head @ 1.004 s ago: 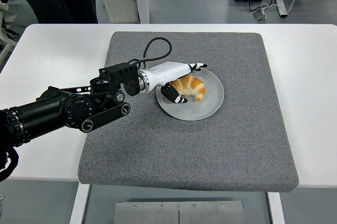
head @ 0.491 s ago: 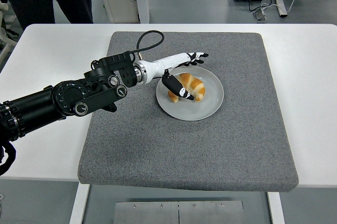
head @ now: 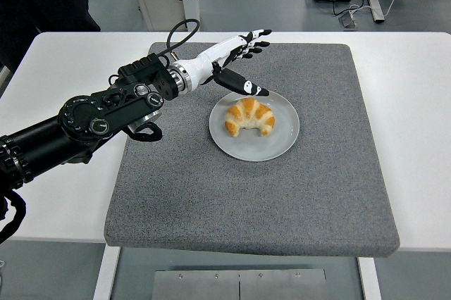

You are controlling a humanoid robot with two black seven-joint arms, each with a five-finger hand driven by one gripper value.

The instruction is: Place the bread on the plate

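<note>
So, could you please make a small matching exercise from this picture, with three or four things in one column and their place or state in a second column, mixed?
Column 1
1. bread
2. plate
3. left robot hand
4. grey mat

Column 2
a. covers the middle of the white table
b. open, raised behind the plate, holding nothing
c. lies on the plate, free
d. rests on the grey mat, holds the bread

Pairs: 1-c, 2-d, 3-b, 4-a
</note>
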